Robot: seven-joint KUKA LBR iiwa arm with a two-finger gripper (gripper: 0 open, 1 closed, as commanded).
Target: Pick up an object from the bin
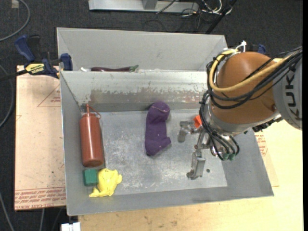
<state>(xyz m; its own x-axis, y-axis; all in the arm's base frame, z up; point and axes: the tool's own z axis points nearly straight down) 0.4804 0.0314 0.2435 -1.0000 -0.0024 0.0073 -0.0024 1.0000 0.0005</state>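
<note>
The jaws stand apart with nothing between them, low over the bare floor of the bin [126, 170] right of centre. A limp purple cloth-like thing [158, 129] lies just to their left, mid-bin. Closing here would catch nothing, or scrape metal. If they go for the purple thing, its soft folds may slip free. A small orange bit [197, 121] by the wrist may be loose or part of the robot; I cannot tell. The red bottle [91, 139] lies well apart, at the left wall.
</note>
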